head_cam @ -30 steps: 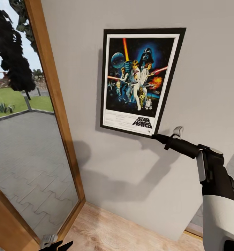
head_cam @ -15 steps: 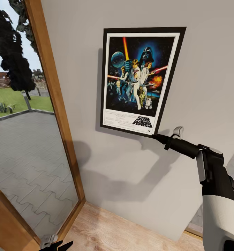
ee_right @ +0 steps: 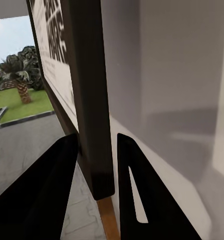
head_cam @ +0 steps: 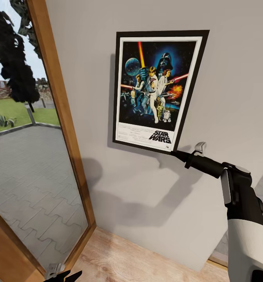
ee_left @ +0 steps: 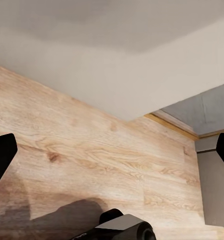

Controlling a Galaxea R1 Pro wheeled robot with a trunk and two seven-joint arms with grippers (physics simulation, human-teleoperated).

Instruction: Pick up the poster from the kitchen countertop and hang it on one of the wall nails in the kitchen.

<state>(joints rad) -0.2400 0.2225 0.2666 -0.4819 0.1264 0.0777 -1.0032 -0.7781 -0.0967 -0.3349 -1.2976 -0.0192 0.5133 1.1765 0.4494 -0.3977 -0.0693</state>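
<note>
A grey wall is seen ahead, a wood-framed glass door to its left, light wooden flooring below. Paving, lawn and a dark tree are seen through the glass.

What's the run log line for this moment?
right pincer: shut on black-framed Star Wars poster, lower corner | poster: against grey wall | left pincer: open, empty

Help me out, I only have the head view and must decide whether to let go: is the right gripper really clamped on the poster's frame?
Observer: Yes. In the right wrist view both fingers straddle the black frame of the poster at its lower corner.
Operator: And the left gripper?
Observer: Its fingers stand wide apart over the wood floor, holding nothing.
Operator: Any nail visible?
Observer: None that I can make out; the poster lies against the wall.
</note>
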